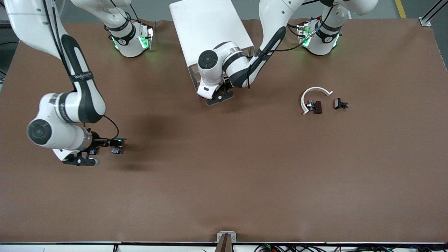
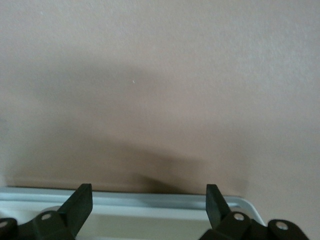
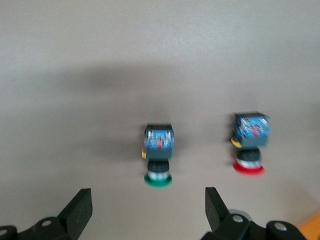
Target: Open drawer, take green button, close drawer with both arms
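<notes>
The green-capped button (image 3: 159, 156) lies on its side on the brown table, toward the right arm's end. My right gripper (image 3: 148, 202) hangs well above it and off to one side, open, with nothing between its fingers. In the front view the right gripper (image 1: 85, 161) is well above the table. The white cabinet (image 1: 210, 31) stands at the middle, by the arms' bases. My left gripper (image 1: 219, 97) is at the cabinet's front, low down and open. In the left wrist view the drawer (image 2: 165, 210) shows as a white tray rim under the left gripper (image 2: 148, 192), whose fingers grip nothing.
A red-capped button (image 3: 249, 145) lies beside the green one. Toward the left arm's end lie a white curved piece (image 1: 314, 92) and two small dark parts (image 1: 316, 107) (image 1: 340, 104). The table's front edge carries a small bracket (image 1: 226, 236).
</notes>
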You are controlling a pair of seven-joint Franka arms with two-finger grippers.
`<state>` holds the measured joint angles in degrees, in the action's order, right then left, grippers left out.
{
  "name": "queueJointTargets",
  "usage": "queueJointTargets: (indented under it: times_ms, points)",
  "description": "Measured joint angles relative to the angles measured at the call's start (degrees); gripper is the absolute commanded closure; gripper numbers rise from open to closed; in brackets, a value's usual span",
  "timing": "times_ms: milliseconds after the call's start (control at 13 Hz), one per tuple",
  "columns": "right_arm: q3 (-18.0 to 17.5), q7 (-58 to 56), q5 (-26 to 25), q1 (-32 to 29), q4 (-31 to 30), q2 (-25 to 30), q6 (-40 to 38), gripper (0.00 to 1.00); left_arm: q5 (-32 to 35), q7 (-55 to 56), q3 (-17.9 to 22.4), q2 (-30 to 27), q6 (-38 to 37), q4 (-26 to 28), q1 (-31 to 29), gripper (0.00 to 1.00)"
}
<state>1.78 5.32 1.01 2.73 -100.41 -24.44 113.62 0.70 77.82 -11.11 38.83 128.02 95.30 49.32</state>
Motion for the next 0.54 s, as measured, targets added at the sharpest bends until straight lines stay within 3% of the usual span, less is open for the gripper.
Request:
queueJointTargets:
  times_ms: [537]
  points:
    - [0.5,0.1,-0.1,-3.1,17.5,3.4,-26.4,0.00,-1.9,0.0,-1.5,0.0,0.0,-0.3,-0.1,0.00]
